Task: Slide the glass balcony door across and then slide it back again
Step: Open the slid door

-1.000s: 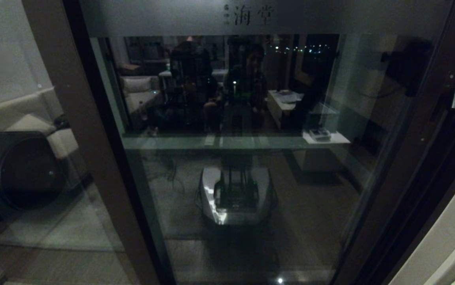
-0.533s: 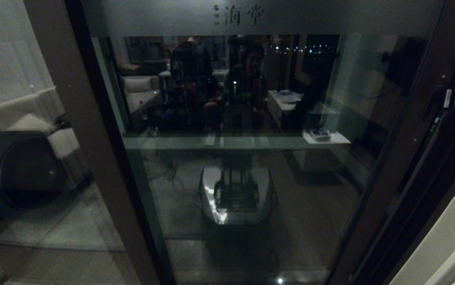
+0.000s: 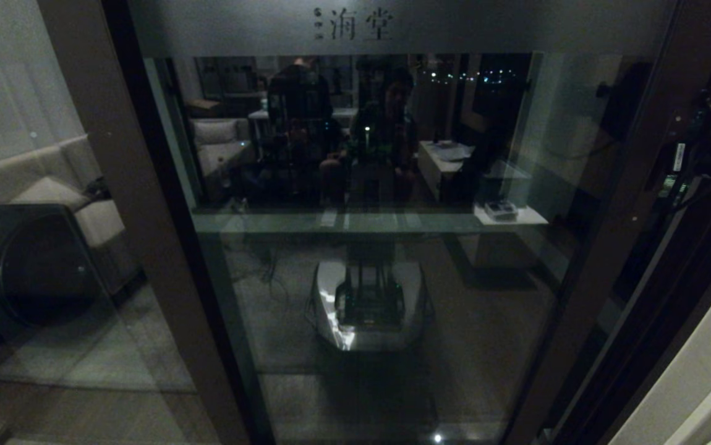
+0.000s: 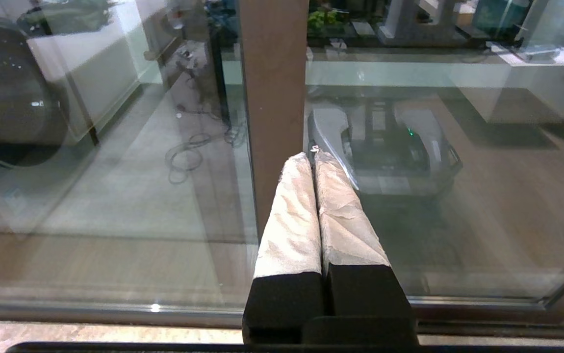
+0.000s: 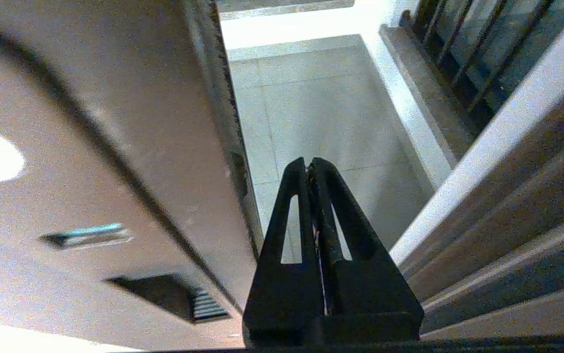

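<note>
The glass balcony door [image 3: 392, 278] fills the head view, with a frosted band and small characters [image 3: 352, 25] across its top. Its right stile [image 3: 627, 185] stands off the dark jamb, and my right arm [image 3: 705, 133] shows dimly in that gap. In the right wrist view my right gripper [image 5: 308, 164] is shut and empty, close beside the stile's edge [image 5: 235, 162], with pale balcony tiles [image 5: 321, 103] beyond. My left gripper [image 4: 313, 156], with cloth-wrapped fingers, is shut and empty, low before a brown upright [image 4: 272, 98].
The unmoving pane [image 3: 21, 185] on the left reflects a sofa and a dark round-fronted appliance [image 3: 34, 266]. A black-barred window [image 5: 463, 44] and a white-edged jamb [image 5: 483, 157] bound the gap on the right. The glass mirrors my own base [image 3: 368, 303].
The door has slid to the left: its characters and right stile shifted left, and the gap at the jamb widened. My right arm followed it leftwards.
</note>
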{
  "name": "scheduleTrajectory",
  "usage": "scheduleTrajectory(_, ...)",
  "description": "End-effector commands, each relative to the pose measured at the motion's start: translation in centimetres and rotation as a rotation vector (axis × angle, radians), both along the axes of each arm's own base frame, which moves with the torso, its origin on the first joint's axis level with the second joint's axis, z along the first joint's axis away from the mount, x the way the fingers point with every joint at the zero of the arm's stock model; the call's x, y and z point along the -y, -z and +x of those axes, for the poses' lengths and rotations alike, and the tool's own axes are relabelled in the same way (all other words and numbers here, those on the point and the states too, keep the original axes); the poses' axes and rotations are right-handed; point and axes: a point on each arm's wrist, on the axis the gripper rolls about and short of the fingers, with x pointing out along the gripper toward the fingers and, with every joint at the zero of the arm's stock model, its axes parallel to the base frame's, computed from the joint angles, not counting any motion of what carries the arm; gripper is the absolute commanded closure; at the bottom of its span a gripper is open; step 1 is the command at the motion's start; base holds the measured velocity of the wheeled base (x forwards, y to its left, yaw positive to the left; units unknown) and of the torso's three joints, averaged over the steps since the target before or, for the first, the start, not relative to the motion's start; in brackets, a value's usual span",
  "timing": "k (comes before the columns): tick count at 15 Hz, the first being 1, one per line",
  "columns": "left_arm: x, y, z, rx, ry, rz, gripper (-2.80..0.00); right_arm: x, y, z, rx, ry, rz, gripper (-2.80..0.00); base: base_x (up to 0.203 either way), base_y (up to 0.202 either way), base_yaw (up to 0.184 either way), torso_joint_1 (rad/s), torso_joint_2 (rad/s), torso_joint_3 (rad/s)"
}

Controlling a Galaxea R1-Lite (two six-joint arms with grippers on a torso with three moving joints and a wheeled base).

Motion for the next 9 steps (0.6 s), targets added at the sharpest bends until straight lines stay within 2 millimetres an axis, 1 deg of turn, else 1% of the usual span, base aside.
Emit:
scheduleTrajectory(1,0.0,0.0,0.0,-0.001,0.0,0.0,0.0,-0.3,0.2,0.1,-0.006,-0.007,0.001,0.0,0.0,0.0,0.0,0.0,0.0,0.0)
scheduleTrajectory(9,0.0,0.0,0.0,-0.001,0.0,0.0,0.0,-1.8,0.3,0.6,-0.009,-0.038,0.015,0.0,0.0,0.0,0.0,0.0,0.0,0.0)
